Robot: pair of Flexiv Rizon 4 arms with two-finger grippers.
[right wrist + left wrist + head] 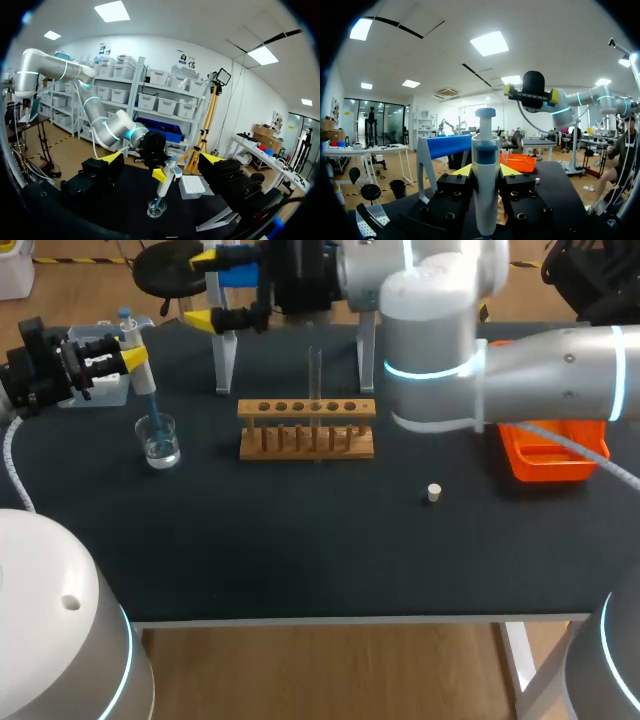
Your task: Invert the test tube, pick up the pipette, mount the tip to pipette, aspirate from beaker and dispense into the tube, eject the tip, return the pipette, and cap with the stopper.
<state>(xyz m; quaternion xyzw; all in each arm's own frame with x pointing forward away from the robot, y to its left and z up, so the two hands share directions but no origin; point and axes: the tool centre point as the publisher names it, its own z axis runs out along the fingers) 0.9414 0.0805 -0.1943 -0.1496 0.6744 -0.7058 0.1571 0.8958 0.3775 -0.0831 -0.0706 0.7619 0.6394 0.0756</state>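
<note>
The left gripper (128,358) held the pipette (138,368) tight between its two yellow fingers, over the left side of the black table (300,550). The pipette had a white body with a blue button on top and a thin blue tip (150,408) on its low end. It leaned a little, and the tip went down into the beaker (159,443). The beaker was a small clear glass cup with a bit of clear water at the bottom. A pale tip box (192,186) sat near the beaker. The right gripper (162,159) was wide open with nothing in it, at the far side of the table, near a stand (225,360) with white legs and a blue bar. In the right wrist view, the pipette and beaker were ahead of its spread fingers. In the middle of the table stood a brown wooden rack (307,430) with a row of round holes. A clear test tube (315,370) stood straight up in one of the middle holes. I could not tell which end was up. The small white stopper (433,493) lay alone on the table, apart from the rack, to its right. An orange tray (545,465) sat at the right side, partly under the right arm (540,370)
</note>
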